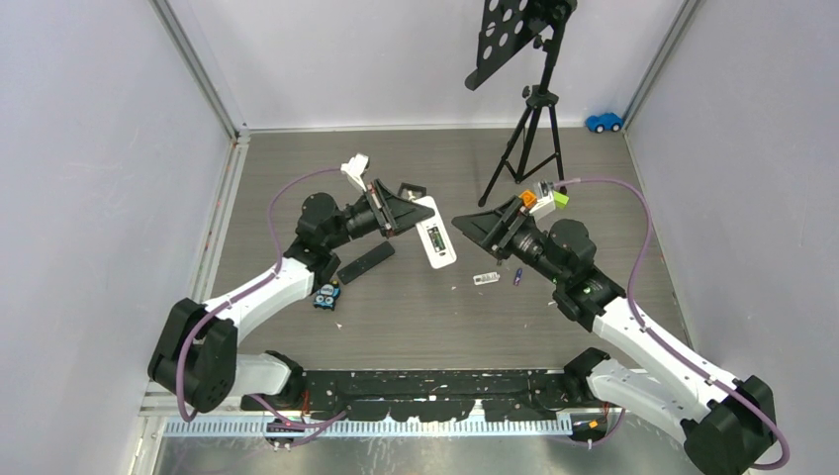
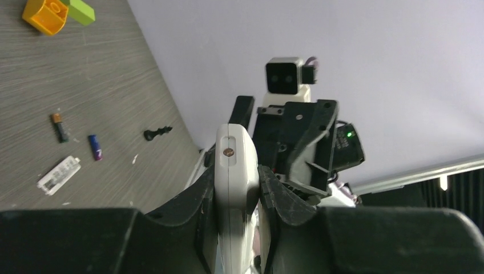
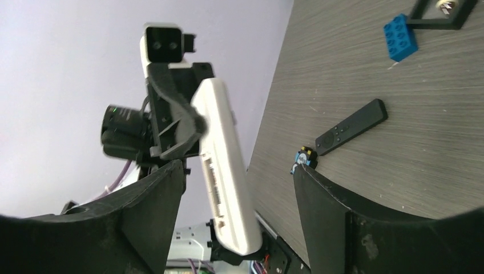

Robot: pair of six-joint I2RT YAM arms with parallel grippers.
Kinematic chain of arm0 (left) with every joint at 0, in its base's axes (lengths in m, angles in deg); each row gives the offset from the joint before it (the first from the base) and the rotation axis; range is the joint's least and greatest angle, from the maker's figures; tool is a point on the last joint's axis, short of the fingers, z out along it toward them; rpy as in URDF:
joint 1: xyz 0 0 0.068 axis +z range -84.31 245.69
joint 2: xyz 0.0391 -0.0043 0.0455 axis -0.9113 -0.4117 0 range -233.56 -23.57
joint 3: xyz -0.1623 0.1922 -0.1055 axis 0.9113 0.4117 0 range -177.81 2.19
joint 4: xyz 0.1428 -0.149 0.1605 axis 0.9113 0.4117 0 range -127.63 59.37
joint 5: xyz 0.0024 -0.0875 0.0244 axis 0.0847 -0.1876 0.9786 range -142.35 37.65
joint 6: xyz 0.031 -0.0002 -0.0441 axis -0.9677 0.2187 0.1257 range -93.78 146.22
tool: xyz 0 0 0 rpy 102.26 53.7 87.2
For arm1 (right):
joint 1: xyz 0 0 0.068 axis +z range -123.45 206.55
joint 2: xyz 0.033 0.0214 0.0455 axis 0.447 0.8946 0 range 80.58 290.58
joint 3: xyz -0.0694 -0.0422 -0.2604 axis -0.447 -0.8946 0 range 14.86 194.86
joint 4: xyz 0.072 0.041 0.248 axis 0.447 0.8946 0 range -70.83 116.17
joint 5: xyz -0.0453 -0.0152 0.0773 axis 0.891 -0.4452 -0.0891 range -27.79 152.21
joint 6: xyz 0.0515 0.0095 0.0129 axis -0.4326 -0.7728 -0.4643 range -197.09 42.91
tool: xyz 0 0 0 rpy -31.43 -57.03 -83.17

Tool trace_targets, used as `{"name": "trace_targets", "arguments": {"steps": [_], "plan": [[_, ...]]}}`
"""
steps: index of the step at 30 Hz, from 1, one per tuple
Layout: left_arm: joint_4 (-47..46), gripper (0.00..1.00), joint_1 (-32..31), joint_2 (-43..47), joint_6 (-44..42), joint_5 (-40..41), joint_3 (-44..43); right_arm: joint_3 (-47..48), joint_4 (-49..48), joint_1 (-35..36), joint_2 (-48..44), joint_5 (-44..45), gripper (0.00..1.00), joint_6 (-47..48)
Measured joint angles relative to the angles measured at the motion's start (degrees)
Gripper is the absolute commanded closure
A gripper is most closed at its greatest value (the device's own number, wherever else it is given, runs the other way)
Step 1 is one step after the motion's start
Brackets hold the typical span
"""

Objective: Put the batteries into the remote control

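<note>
My left gripper is shut on the white remote control and holds it off the table, its open compartment facing up. From the left wrist the remote stands edge-on between the two fingers. My right gripper is open just to the right of the remote. In the right wrist view the remote hangs between my spread fingers and touches neither. Two batteries lie on the table: a purple-blue one and a dark one with an orange end.
A white cover piece lies near the batteries, with a small black knob-like piece beyond. A black remote and a blue toy car sit by the left arm. A black tripod stands behind, with orange and green bricks nearby.
</note>
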Motion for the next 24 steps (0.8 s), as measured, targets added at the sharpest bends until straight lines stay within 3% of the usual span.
{"name": "trace_targets", "arguments": {"steps": [7, 18, 21, 24], "plan": [[2.3, 1.00, 1.1, 0.0, -4.8, -6.5, 0.0, 0.5, -1.0, -0.3, 0.7, -10.2, 0.24, 7.3], [2.2, 1.00, 1.1, -0.3, -7.4, -11.6, 0.0, 2.1, 0.5, 0.0, 8.2, -20.8, 0.39, 16.6], [2.3, 1.00, 1.1, -0.9, -7.6, -12.7, 0.0, 2.3, 0.5, 0.3, 9.6, -21.9, 0.38, 17.4], [2.2, 1.00, 1.2, -1.1, -7.6, -13.5, 0.0, 2.3, 0.5, 0.4, 9.9, -21.9, 0.30, 17.8]]}}
